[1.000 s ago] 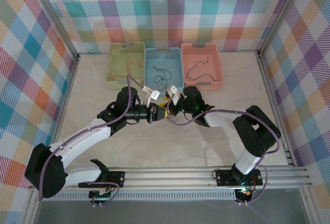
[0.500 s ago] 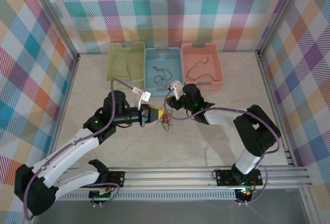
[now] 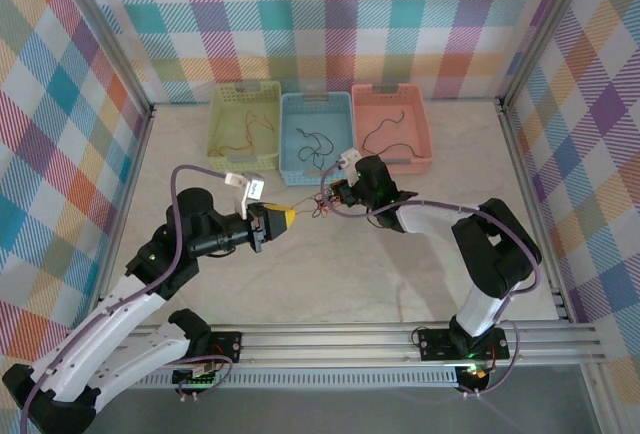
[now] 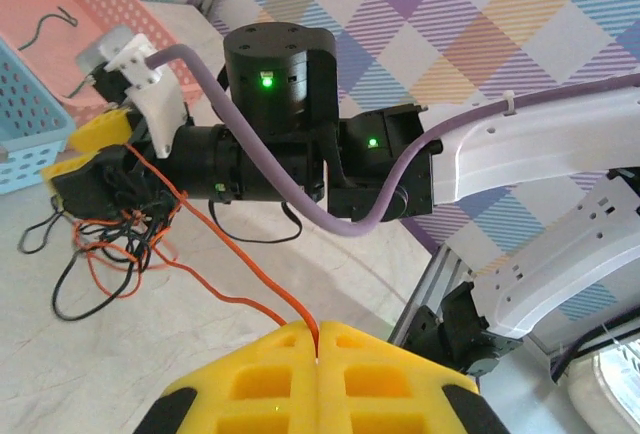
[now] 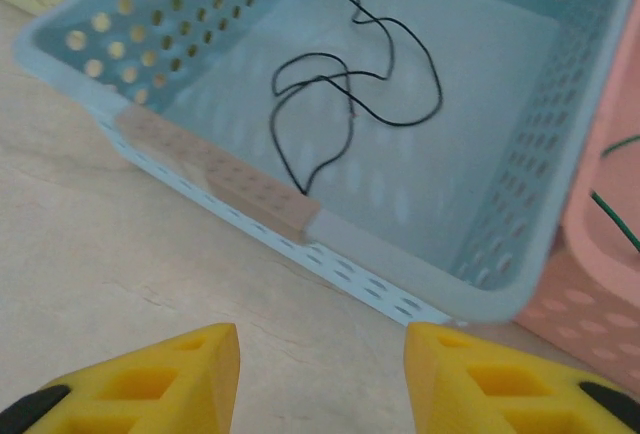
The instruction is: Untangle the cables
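We start with the table (image 3: 400,274), a pale, marble-veined surface. On it the white-shelled left arm (image 3: 130,294) has swung back toward the near left since a second ago, when its wrist sat tight against the right one. Along the far edge stand three perforated plastic baskets. The yellow-green basket (image 3: 245,89) is on the left. The blue basket (image 3: 318,99) is in the middle, with a tan strip of tape (image 5: 220,179) on its near rim. The pink basket (image 3: 390,89) is on the right. The left gripper (image 3: 283,218) is now well apart from the right gripper (image 3: 337,192), which has edged a little farther, to just before the blue basket. In the left wrist view the left gripper's yellow foam-like fingers (image 4: 260,374) are pressed together on the red-orange cable (image 4: 230,254). That cable runs taut from them to the tangle (image 4: 110,244). The tangle is a loose knot of thin red-orange and black wires lying on the table right under the right gripper. Whether the tangle touches that gripper, we cannot tell. The right gripper's fingers (image 5: 190,364) stand partly apart, with bare table between them. A thin black cable (image 5: 350,84) curls in loops on the blue basket's floor. A dark cable (image 3: 385,132) lies in the pink one.
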Tool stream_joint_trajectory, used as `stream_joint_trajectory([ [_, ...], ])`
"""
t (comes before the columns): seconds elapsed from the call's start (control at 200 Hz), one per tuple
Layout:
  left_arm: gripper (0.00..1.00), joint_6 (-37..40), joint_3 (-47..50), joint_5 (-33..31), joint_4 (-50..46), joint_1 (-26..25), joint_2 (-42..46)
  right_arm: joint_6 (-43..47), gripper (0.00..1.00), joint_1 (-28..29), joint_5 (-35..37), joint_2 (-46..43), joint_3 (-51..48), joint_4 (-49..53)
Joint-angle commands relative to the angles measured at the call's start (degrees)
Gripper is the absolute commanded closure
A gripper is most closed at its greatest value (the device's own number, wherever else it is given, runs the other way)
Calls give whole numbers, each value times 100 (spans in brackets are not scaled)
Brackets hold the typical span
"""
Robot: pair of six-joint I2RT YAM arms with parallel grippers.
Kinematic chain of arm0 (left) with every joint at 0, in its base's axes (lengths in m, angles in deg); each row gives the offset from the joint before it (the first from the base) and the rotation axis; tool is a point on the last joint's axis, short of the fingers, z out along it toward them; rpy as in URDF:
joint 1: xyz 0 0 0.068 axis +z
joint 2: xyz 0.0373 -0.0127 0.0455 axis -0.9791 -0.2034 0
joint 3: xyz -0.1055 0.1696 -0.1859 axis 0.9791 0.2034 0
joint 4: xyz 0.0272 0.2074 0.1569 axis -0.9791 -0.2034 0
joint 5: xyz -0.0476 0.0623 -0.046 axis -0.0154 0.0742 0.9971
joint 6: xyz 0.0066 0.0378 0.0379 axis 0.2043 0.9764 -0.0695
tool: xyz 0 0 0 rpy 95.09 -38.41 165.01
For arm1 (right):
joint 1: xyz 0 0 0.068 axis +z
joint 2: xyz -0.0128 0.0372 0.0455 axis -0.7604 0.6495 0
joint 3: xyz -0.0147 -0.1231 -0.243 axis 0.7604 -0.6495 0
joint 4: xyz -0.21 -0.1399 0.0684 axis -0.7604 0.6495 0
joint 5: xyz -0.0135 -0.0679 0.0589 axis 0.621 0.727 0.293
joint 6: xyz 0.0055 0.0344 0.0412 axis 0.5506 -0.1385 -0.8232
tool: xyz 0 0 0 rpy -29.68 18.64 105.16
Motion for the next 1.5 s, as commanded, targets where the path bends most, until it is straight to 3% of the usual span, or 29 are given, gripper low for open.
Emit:
stream_joint_trajectory([
  [0.0,100,29,-453,-170,-87,-56,465,-330,52,-186,407,96,82,375],
  [0.385,100,377,-905,-838,-1168,-58,954,-383,50,-248,607,89,96,501],
  [0.675,100,2,-377,-820,-780,-58,642,-382,50,-248,-209,-207,-196,-51],
  [1.025,100,-801,9,-1085,-44,-53,-1555,-460,53,-257,-387,-643,-549,-479],
  [1.29,100,-702,-679,-570,377,14,-3550,-476,78,-279,-746,-787,-716,-706],
  [1.405,100,-757,-833,-479,459,26,-4007,-541,78,-301,-733,-817,-748,-723],
  [1.495,81,-910,-866,-521,422,85,-4172,-613,69,-319,-761,-797,-700,-656],
])
